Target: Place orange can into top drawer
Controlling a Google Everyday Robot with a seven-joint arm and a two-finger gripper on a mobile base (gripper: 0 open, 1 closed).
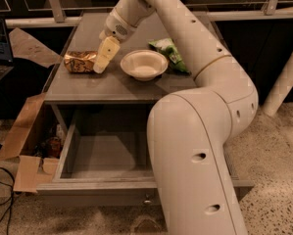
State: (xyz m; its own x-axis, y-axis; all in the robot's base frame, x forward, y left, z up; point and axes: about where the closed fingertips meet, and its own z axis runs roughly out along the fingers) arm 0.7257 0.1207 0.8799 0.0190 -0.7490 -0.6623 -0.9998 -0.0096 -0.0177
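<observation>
The orange can [80, 61] lies on its side at the left of the cabinet top [111, 84], gold-orange with a dark pattern. My gripper [100, 65] reaches down from the long white arm and sits right against the can's right end, low over the top. It does not hold the can. The top drawer [62, 186] is pulled open below the cabinet top. Its grey inside is bare, and its small round knob [147, 199] shows at the front. My arm's big lower segments cover the drawer's right half.
A cream round bowl [144, 64] stands just right of the gripper. A green snack bag [169, 53] lies behind it to the right. An open cardboard box [26, 146] stands on the floor left of the drawer. A railing runs behind the cabinet.
</observation>
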